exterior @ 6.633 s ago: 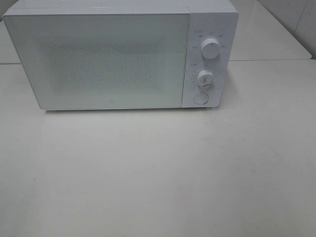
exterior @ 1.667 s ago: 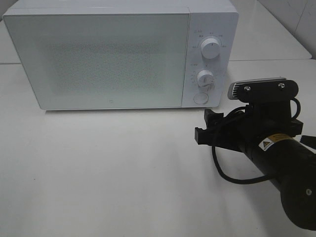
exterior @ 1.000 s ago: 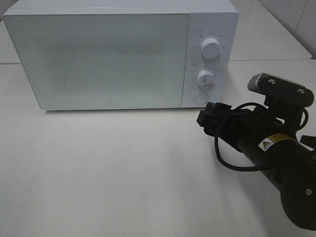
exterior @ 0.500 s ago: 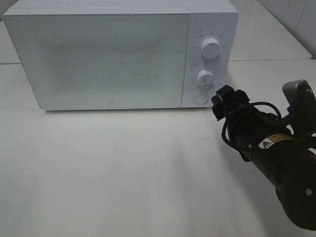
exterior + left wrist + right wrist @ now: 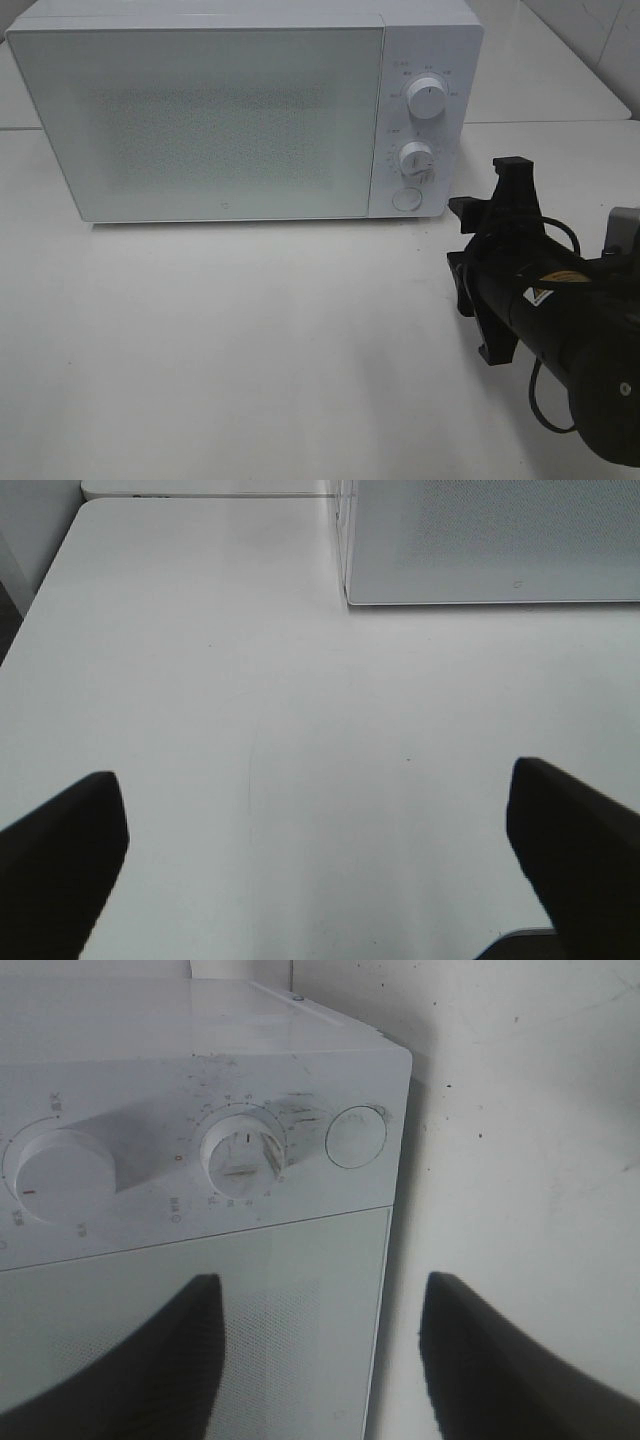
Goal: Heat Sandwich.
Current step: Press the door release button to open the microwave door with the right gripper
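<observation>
With the sandwich out of every view and the microwave (image 5: 200, 120) shut, the empty, spread right gripper (image 5: 320, 1280), centre right of the high view near the round door button (image 5: 405, 199), may nudge the timer dial (image 5: 415, 160) instead; the left gripper (image 5: 315, 780) hangs spread, empty.

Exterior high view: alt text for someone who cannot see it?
A closed white microwave stands on a white table. From the right, a black robot arm points its open claw toward the control panel, near the round button below two dials.
</observation>
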Robot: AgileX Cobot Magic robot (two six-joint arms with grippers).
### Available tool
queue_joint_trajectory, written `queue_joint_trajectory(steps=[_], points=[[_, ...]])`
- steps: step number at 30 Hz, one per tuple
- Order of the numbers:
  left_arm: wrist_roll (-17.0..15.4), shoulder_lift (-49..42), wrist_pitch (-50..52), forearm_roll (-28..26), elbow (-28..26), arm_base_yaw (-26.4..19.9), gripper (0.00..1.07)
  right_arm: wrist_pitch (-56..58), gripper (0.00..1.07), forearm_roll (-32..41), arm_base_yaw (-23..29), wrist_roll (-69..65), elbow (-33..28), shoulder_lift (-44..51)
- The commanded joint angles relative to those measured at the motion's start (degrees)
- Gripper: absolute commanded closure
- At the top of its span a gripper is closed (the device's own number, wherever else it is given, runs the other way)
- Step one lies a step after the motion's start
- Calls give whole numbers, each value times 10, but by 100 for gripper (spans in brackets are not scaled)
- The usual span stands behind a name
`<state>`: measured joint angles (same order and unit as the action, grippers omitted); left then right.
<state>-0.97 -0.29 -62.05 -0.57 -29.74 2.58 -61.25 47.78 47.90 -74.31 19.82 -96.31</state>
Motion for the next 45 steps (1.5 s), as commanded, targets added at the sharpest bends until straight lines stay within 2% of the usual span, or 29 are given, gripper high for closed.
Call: queue_joint_trajectory(steps=[1, 2, 3, 6, 23, 32, 45], points=[[-1, -10, 7, -1, 1, 2, 9, -2, 76, -4, 2, -8, 5, 2], [-1, -10, 7, -1, 1, 2, 9, -2, 84, -3, 2, -8, 5, 2], [-1, -10, 7, -1, 1, 2, 9, -2, 84, -3, 2, -8, 5, 2], [-1, -10, 7, -1, 1, 2, 9, -2, 107, -3, 2, -8, 5, 2], [-1, -10, 7, -1, 1, 2, 9, 12, 107, -4, 1, -39, 7, -21], [-1, -10, 7, -1, 1, 2, 9, 12, 107, -13, -2, -46, 48, -67], [-1, -10, 7, -1, 1, 2, 9, 65, 107, -65, -74, -43, 132, -133]])
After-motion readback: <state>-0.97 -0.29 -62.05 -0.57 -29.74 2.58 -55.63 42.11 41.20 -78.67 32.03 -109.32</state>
